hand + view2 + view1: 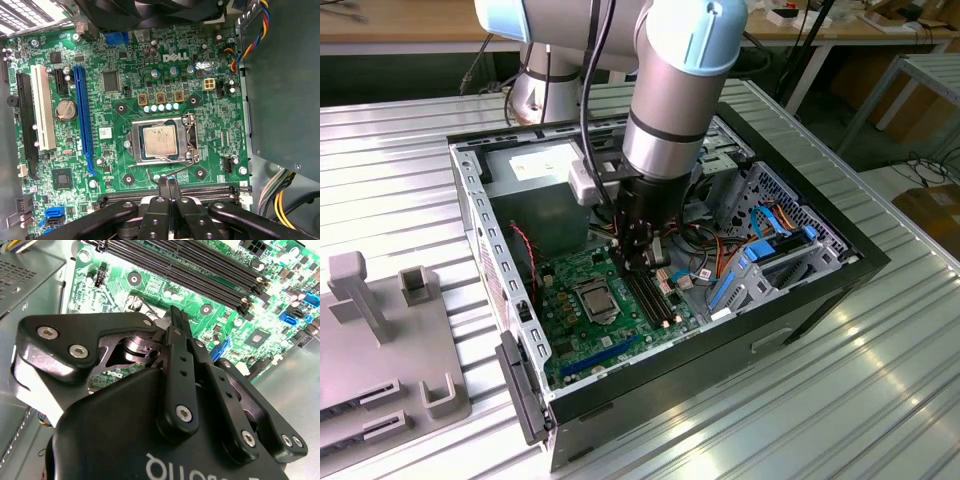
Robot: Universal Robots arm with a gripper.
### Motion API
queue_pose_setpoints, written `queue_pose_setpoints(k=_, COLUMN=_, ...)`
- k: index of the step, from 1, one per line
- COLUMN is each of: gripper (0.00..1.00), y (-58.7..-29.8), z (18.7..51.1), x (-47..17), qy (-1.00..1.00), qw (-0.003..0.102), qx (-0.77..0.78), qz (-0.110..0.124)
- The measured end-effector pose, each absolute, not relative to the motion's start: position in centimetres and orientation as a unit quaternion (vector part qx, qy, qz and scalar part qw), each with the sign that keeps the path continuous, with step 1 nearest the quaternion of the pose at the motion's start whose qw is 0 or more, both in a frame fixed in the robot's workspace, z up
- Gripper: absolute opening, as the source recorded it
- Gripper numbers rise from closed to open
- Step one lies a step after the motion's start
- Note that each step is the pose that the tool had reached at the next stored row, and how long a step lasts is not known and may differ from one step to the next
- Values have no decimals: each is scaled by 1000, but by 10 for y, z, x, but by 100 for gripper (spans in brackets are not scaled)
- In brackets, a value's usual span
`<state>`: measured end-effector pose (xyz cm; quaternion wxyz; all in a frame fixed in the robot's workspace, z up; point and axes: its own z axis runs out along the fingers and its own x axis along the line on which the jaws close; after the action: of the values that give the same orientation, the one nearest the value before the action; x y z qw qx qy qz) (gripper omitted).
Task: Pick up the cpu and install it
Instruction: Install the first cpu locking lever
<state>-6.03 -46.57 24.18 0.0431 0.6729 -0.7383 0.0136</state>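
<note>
Closed, empty gripper (168,184) hovers over the green motherboard (100,107); just beyond its fingertips, the cpu (159,142) sits in its socket (187,145).

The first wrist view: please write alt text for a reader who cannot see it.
A silver-topped cpu sits in the socket on a green motherboard. The shut gripper is close beside the socket, holding nothing; a blue slot runs along the board.

cpu (159,142): 1 | motherboard (125,165): 1 | computer case (800,300): 1
</note>
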Motion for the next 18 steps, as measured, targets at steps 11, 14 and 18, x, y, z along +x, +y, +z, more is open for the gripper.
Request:
queue_pose_setpoints(k=11, gripper=11, y=-470, z=241, x=-66, qy=-729, qw=45, qx=683, qz=16)
queue_pose_setpoints(k=14, gripper=11, y=-473, z=241, x=-66, qy=-727, qw=47, qx=685, qz=18)
queue_pose_setpoints(k=18, gripper=11, y=-478, z=229, x=-66, qy=-718, qw=54, qx=693, qz=27)
